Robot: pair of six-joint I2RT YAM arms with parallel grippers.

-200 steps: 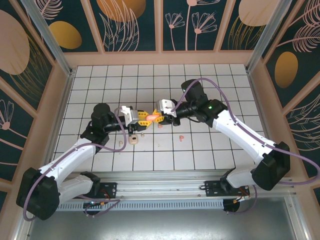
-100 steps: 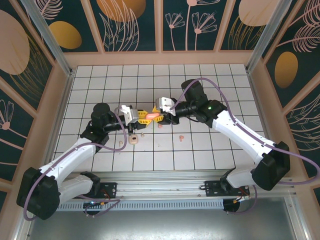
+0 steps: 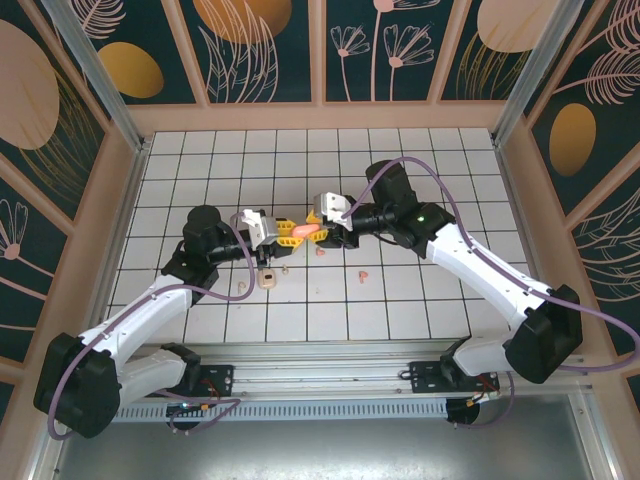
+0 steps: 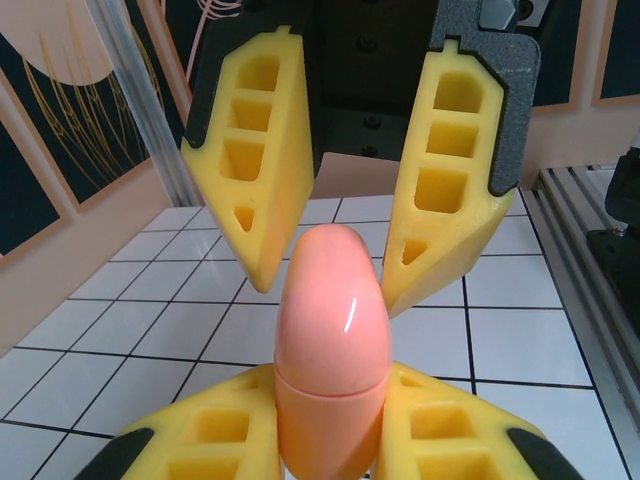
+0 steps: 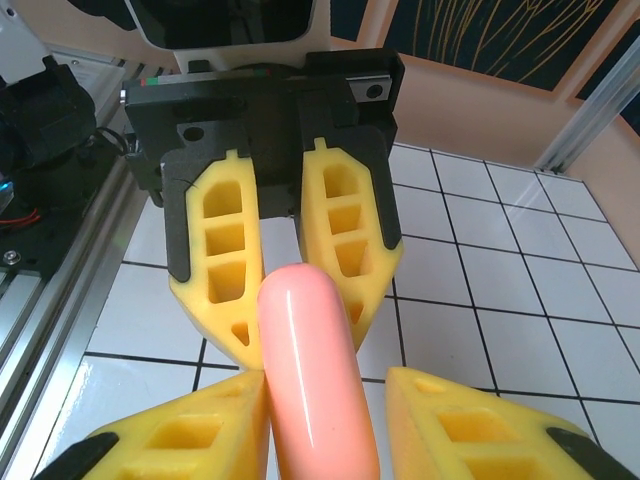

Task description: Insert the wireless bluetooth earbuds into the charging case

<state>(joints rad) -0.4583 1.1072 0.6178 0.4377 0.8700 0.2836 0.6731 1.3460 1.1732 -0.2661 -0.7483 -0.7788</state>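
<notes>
Step in hand, as I judge it: opening the pink case [image 4: 330, 310] so the buds can go in. Left gripper [image 3: 284, 234] is closed on the lower half of the case and holds it above the surface [image 3: 330, 310] between the two arms, rounded lid pointing at the right arm. Right gripper [image 4: 330, 288] stands open with one finger on each side of the lid. In the right wrist view one finger appears to touch the case while a sliver of gap shows at the other, so I do not count it as clamped. In the left wrist view the seam between lid and base sits about level with the left fingertips. Procedure I would follow: (1) centre the lid between both right fingers before closing, so the closing force does not push the case sideways out of the left grip; (2) close on the lid alone, beyond the seam, never across it; (3) maintain a firm left grip, since the glossy shell will probably slip under load; (4) work the lid slowly. I cannot tell whether it hinges or pulls straight off. On the surface, well clear of the case, lie a pink bud [image 3: 321, 251] just beside the grippers, a second pink bud [image 3: 364, 273] nearer the right arm, and a cream bud [image 3: 243, 290] by the left arm.
</notes>
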